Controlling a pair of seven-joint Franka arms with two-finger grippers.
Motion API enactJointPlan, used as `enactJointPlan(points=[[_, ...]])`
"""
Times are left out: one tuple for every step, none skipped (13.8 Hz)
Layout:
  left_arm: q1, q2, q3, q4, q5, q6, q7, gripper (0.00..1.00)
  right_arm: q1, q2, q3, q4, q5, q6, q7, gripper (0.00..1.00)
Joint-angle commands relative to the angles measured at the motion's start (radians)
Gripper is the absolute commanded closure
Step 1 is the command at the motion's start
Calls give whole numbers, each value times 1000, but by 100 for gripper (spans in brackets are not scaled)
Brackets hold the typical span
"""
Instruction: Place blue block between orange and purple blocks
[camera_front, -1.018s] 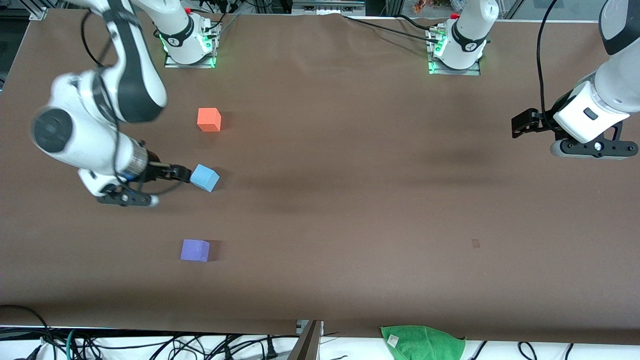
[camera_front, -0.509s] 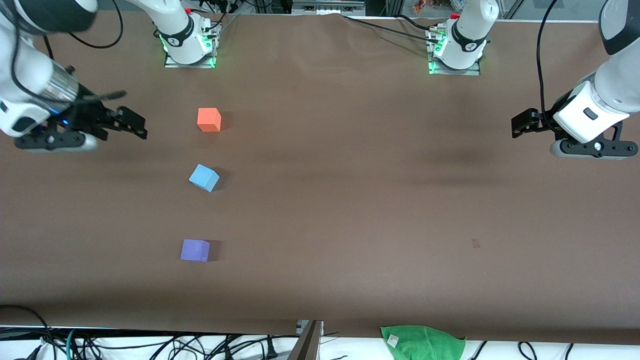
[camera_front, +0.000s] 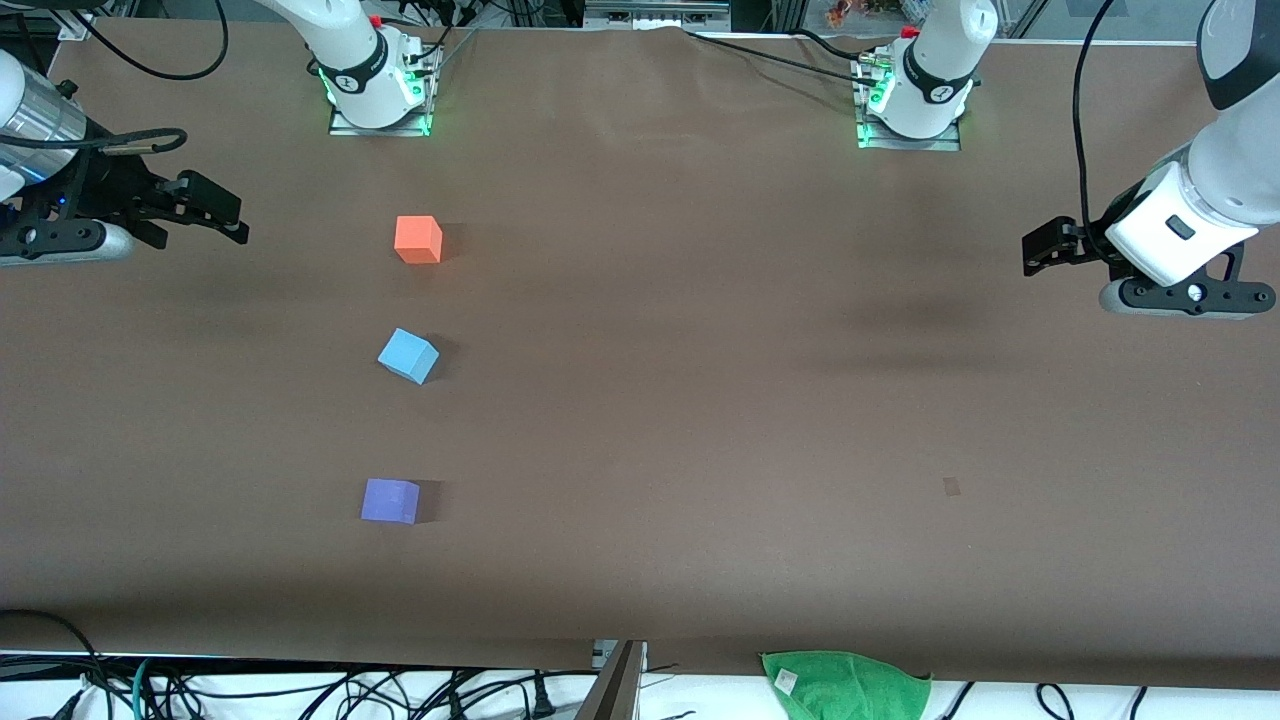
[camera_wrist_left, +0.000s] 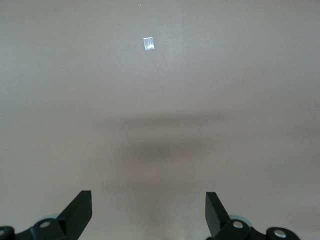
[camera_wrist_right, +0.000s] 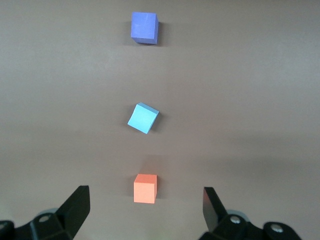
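The light blue block (camera_front: 408, 355) sits on the brown table, rotated a little, between the orange block (camera_front: 418, 240) and the purple block (camera_front: 390, 500). The orange block is farther from the front camera and the purple one nearer. The right wrist view shows all three in a line: orange (camera_wrist_right: 145, 188), blue (camera_wrist_right: 143, 118), purple (camera_wrist_right: 144, 27). My right gripper (camera_front: 228, 218) is open and empty, up in the air at the right arm's end of the table, apart from the blocks; it also shows in its wrist view (camera_wrist_right: 145, 194). My left gripper (camera_front: 1038, 252) waits open and empty at the left arm's end (camera_wrist_left: 148, 196).
A green cloth (camera_front: 845, 685) lies at the table's front edge. A small pale patch (camera_front: 951, 487) marks the table toward the left arm's end and shows in the left wrist view (camera_wrist_left: 148, 43). Cables hang below the front edge.
My right gripper left the blue block, rose and pulled back toward the right arm's end of the table. The blue block stayed put. The left arm has not moved.
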Motion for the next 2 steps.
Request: enactJointPlan(points=[[-5,3,1,13,-1,-1,-2,0,-16,9,18,32,-14,-27,-4,0],[-5,3,1,11,-1,-2,-2,0,-18,8,18,32,-14,-28,-4,0]])
